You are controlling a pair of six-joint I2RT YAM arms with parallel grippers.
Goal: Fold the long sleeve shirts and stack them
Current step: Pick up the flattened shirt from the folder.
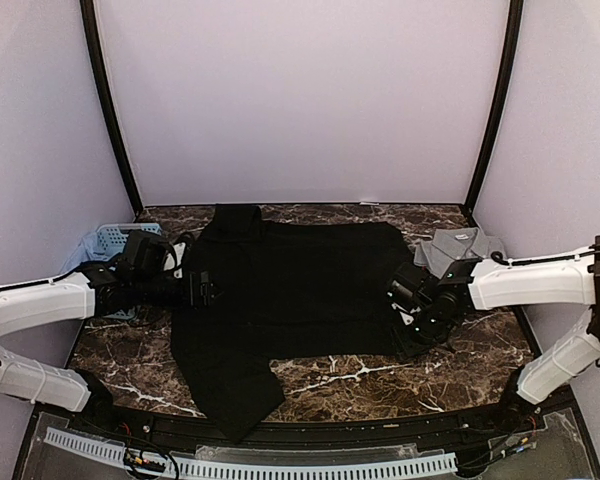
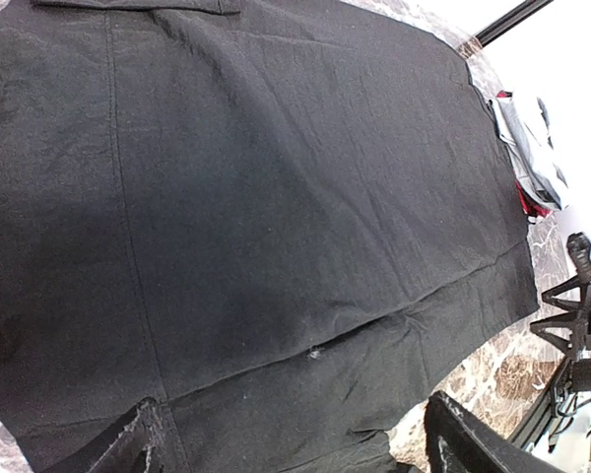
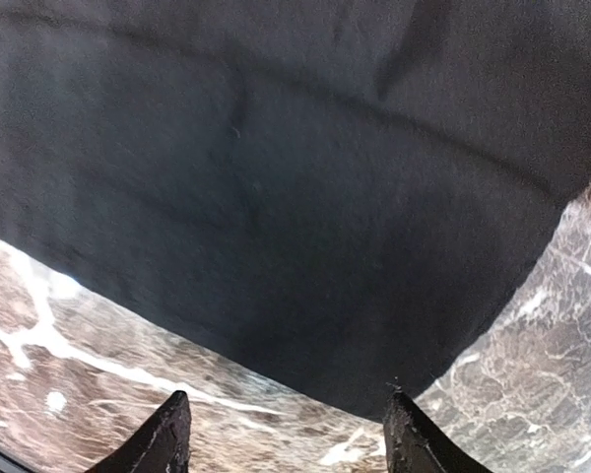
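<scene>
Where my left arm reaches in: the light-blue basket [image 1: 108, 238] sits at the far-left corner of the marble table [image 1: 130, 360], just behind my forearm.
Left gripper [image 1: 206, 290]: it hangs over the left edge of the black shirt [image 1: 290, 290] and points in toward the shirt's middle.
Left jaws: they are spread wide with nothing between them. In my left wrist view the fingers [image 2: 128, 448] frame only flat black cloth lying below.
Black shirt: it lies spread over the middle of the table between my two grippers. One part reaches toward the far edge, and a long flap on the left runs down to the near edge. I cannot tell which part is collar or sleeve.
Right gripper [image 1: 412, 300]: it sits at the right edge of the black shirt, angled in toward it.
Right jaws: they stand apart and hold nothing. In my right wrist view the fingertips [image 3: 172, 434] hover where the shirt's edge meets bare marble.
Grey shirt [image 1: 460, 248]: it lies folded at the far right, just beyond my right gripper and just beside the black shirt's corner.
Red-edged shirt [image 2: 534, 205]: only a sliver of red shows, under the grey one, in my left wrist view.
</scene>
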